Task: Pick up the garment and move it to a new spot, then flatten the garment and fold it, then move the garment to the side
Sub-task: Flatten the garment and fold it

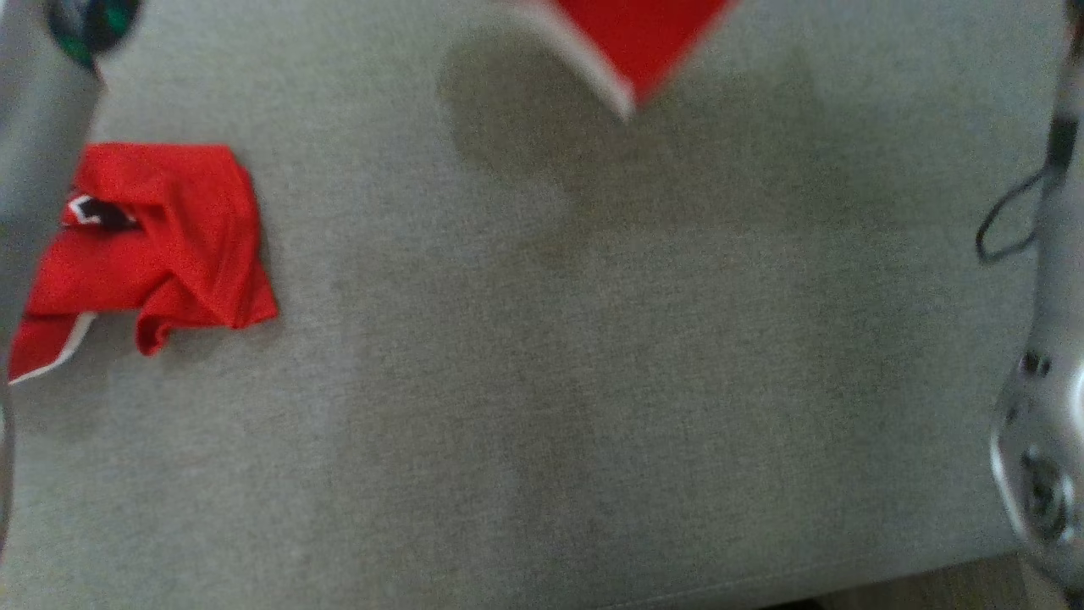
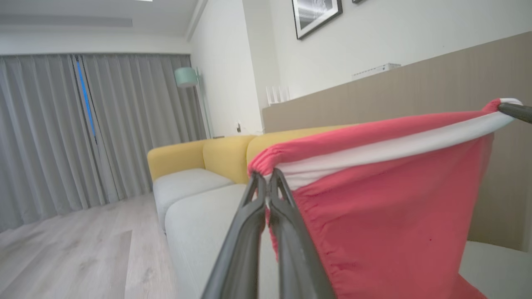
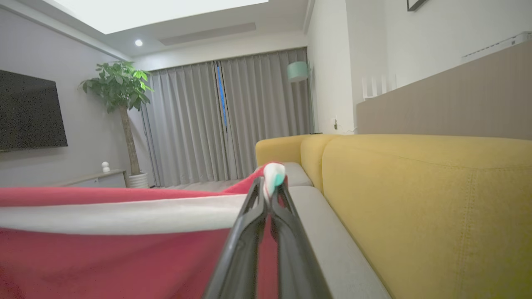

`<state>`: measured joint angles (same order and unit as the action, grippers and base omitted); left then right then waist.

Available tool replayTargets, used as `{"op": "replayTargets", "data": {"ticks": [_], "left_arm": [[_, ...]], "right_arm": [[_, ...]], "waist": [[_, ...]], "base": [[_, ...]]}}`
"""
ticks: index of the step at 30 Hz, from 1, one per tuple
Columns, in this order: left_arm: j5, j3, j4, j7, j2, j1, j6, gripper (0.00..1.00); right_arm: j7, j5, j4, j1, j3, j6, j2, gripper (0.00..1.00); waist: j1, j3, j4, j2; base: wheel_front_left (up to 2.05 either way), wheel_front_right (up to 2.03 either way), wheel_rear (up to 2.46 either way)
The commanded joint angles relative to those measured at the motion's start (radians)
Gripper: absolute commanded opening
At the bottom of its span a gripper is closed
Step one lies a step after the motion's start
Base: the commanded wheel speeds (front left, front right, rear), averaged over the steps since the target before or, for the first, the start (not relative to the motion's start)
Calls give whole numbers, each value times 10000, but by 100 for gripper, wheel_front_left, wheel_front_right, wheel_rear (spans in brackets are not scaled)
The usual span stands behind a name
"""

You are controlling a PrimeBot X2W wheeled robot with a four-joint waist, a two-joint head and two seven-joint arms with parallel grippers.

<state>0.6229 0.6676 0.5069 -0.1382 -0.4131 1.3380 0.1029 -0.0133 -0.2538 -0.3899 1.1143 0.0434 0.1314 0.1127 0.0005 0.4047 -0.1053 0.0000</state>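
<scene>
**A:** Red cloth count: two. One garment [image 2: 395, 216] is up in the air, stretched by its white-banded hem between both grippers, above the grey seat [image 1: 593, 381]. A second garment [image 1: 161, 246], also red, lies in a rough, bunched fold on the seat at the robot's left, well apart from the hanging one.

**B:** Both grippers actually holding?

**A:** Yep, two of two. Left gripper [image 2: 266, 178] has its fingers pinched together on one end of the hem. Right gripper [image 3: 270, 185] is pinched the same way on the other end. The left wrist view even catches the right one's tip at the far corner.

**B:** And the head view?

**A:** One corner of the held garment dangles at the top, blurred, with one shadow [image 1: 525, 127] on the seat under it. Left forearm [image 1: 34, 152] is at one edge, right forearm [image 1: 1046, 356] at the other.
</scene>
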Motion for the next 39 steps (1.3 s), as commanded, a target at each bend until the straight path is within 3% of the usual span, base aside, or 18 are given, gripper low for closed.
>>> {"op": "replayTargets", "data": {"ticks": [1,9,14,19,29,39], "left_arm": [[-91,-526,-46,-148,-340,700,5,0],[-334,-55,1593,-1103,241,1346,231,0],[-286,420,1527,-1226,617,298,270,0],[-265,940,658,-1233,595,-1362,275,0],[-60,2066,-418,-1235,59,-3768,277,0],[-106,2409,-1209,-1235,59,-5552,277,0]], "right_arm": [[231,32,116,438,18,-7,-35,0],[1657,16,-2587,1160,-242,-7,198,0],[1853,-107,-3643,564,-905,-7,755,0],[1506,-528,-4295,-433,-1902,-7,1458,0],[131,-2270,-4000,-2188,-3877,-7,2871,0],[-1241,-4350,-2654,-4209,-5218,-7,4394,0]], "waist": [[-5,407,-129,0],[-5,860,-20,0],[-5,982,233,0],[-5,701,468,0],[-5,-330,624,0],[-5,-1544,714,0]], "base": [[0,0,0],[0,0,0],[0,0,0],[0,0,0],[0,0,0],[0,0,0]]}}
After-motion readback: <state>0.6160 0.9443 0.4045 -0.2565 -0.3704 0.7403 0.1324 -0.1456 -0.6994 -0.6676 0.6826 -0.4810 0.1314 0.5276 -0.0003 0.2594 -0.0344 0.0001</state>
